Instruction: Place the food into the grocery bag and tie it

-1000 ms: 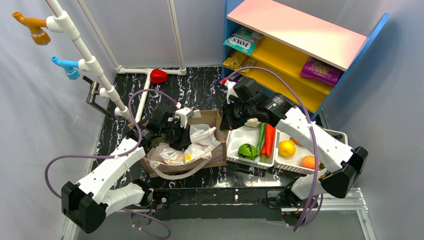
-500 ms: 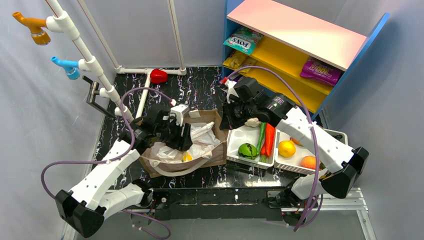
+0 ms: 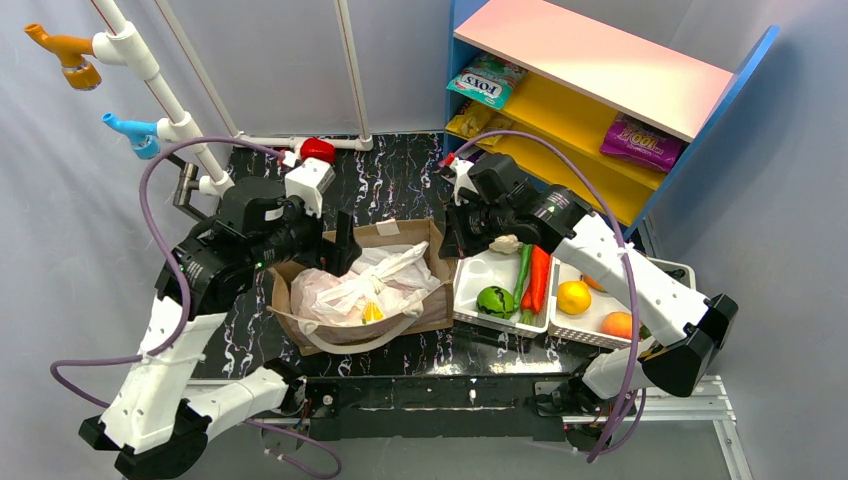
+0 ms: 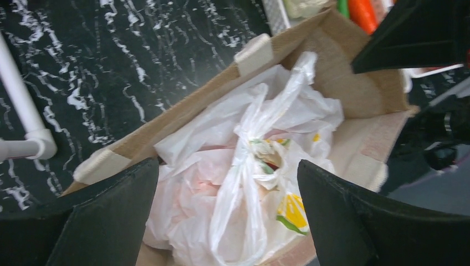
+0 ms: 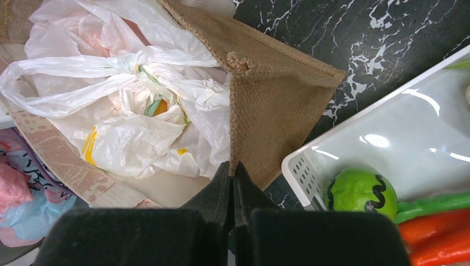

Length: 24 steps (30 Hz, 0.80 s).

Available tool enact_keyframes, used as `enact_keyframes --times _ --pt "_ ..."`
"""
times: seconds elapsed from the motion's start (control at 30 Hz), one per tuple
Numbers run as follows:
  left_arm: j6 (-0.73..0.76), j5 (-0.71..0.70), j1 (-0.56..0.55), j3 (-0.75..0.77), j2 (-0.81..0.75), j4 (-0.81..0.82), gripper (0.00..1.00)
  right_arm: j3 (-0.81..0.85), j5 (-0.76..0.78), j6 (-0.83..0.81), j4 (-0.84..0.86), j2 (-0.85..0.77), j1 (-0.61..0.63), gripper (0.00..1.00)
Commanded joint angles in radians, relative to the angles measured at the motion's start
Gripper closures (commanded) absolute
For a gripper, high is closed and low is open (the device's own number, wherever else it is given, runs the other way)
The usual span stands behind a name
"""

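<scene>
White knotted grocery bag (image 3: pixel 352 290) — food (image 3: pixel 372 313) inside — in burlap tote (image 3: pixel 437 308)

The left arm (image 3: pixel 165 345) stands folded high, its wrist tipped down above the far left rim of the burlap bag (image 3: pixel 436 308). The left gripper (image 4: pixel 226 166) hangs over the bag, fingers spread wide and holding nothing. The right arm (image 3: pixel 612 258) reaches in from the bag's right. The right gripper (image 5: pixel 231 169) is pinched closed on the bag's corner seam.
</scene>
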Motion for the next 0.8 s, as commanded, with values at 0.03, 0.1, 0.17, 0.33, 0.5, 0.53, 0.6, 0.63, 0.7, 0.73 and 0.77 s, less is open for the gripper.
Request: enact_keyframes --times 0.03,0.1,0.17,0.33,0.5,0.53,0.6,0.63,0.7,0.73,0.77 --pt "0.108 -0.188 0.005 -0.11 0.002 0.07 0.02 0.089 -0.011 -0.013 0.079 -0.039 -0.008 0.99" --pt "0.136 -0.216 0.006 -0.146 0.008 0.114 0.02 0.082 -0.01 -0.012 0.078 -0.05 -0.009 0.99" --pt "0.166 -0.235 0.013 -0.158 0.028 0.125 0.02 0.076 -0.01 -0.012 0.074 -0.057 -0.008 0.99" --pt "0.208 -0.177 0.073 -0.193 0.064 0.16 0.02 0.063 -0.01 -0.011 0.064 -0.076 -0.008 0.99" --pt "0.231 -0.14 0.133 -0.194 0.111 0.15 0.02 0.052 -0.006 -0.003 0.07 -0.082 -0.008 0.99" --pt "0.241 -0.127 0.138 -0.204 0.111 0.158 0.02 0.053 -0.006 0.0 0.069 -0.082 -0.007 0.99" --pt "0.259 -0.112 0.144 -0.224 0.102 0.184 0.02 0.053 -0.008 0.004 0.073 -0.08 -0.007 0.99" --pt "0.258 -0.107 0.147 -0.226 0.103 0.186 0.02 0.054 -0.008 0.005 0.076 -0.078 -0.006 0.99" --pt "0.244 -0.088 0.148 -0.226 0.106 0.172 0.09 0.057 -0.004 0.009 0.079 -0.075 -0.007 0.99" --pt "0.235 -0.05 0.149 -0.23 0.102 0.167 0.17 0.059 -0.004 0.012 0.082 -0.073 -0.007 0.99" --pt "0.228 -0.026 0.149 -0.239 0.093 0.163 0.25 0.059 -0.002 0.014 0.088 -0.072 -0.007 0.99"
